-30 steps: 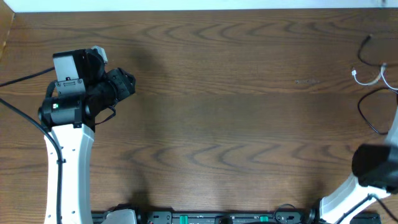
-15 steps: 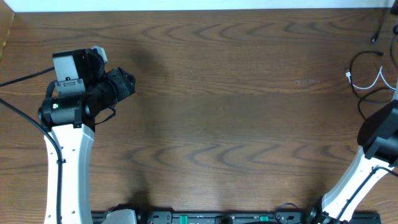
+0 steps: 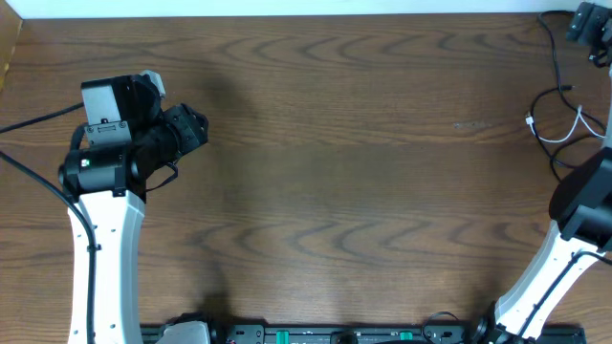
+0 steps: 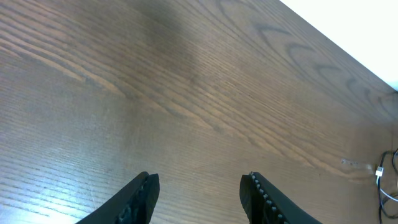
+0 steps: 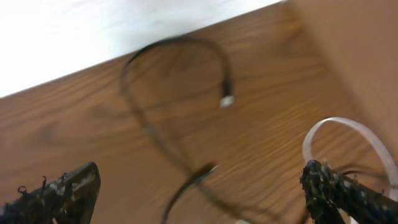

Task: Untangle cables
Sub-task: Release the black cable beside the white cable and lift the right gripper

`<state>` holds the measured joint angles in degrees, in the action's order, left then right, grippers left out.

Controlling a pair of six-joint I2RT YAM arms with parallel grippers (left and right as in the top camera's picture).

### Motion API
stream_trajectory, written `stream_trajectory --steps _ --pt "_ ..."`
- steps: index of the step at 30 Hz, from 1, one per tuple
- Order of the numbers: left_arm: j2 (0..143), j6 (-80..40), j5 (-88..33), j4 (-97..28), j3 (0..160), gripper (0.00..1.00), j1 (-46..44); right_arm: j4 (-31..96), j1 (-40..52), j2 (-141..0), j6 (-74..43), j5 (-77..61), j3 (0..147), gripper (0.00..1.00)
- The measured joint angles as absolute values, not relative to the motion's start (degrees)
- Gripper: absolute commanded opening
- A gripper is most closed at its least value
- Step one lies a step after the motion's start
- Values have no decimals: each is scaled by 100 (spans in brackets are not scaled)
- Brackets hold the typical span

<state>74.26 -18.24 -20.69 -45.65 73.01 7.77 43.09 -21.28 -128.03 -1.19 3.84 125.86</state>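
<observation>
The cables lie at the table's far right. A thin black cable (image 3: 556, 59) runs from the back corner, a short white cable (image 3: 562, 129) curls beside it, and another black loop (image 3: 564, 164) lies nearer. In the right wrist view, my right gripper (image 5: 199, 198) is wide open above a black cable loop (image 5: 174, 93) with a pale plug end (image 5: 227, 101). A blurred black cable end (image 5: 194, 179) sits between the jaws, ungripped, and the white cable (image 5: 348, 132) curves by the right finger. My left gripper (image 4: 200, 199) is open and empty over bare wood at the left.
The left arm (image 3: 105, 191) stands at the table's left side, the right arm (image 3: 581, 205) along the right edge. A white surface (image 3: 287, 8) borders the table's far edge. Thicker black wires (image 3: 38, 119) trail from the left arm.
My right gripper has opened from shut to wide and moved down at the far right corner. The cables shifted, the white plug sliding a little left. The left arm has not moved.
</observation>
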Motion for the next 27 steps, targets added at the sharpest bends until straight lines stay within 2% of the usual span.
stream_trajectory --steps 3,4,6,7,8,9,10,17,27 --pt "7426 -1826 -2069 -4565 7301 49 777 4801 -2053 -12460 -134 -279 12578 99" --pt "7426 -1826 -2069 -4571 7301 52 777 5017 -2001 -12248 -128 -596 12578 99" --pt "7426 -1831 -2067 -4613 7301 66 777 5325 -1881 -11893 -93 -1000 12578 99" --pt "7426 -1806 -2069 -4648 7301 79 777 5505 -1774 -11646 -40 -1197 12578 99" --pt "7426 -1824 -2073 -4674 7301 87 777 5693 -1636 -11389 10 -1358 12580 99" --pt "7426 -1844 -2073 -4713 7301 88 777 5841 -1535 -11229 49 -1435 12580 99" --pt "7426 -1857 -2075 -4746 7301 100 777 6029 -1391 -11015 91 -1511 12584 99" --pt "7428 -1909 -2069 -4757 7301 100 777 7358 -381 -10014 252 -1343 12610 99" --pt "7428 -1909 -2069 -4759 7301 100 777 8606 34 -9070 283 -998 12604 99"
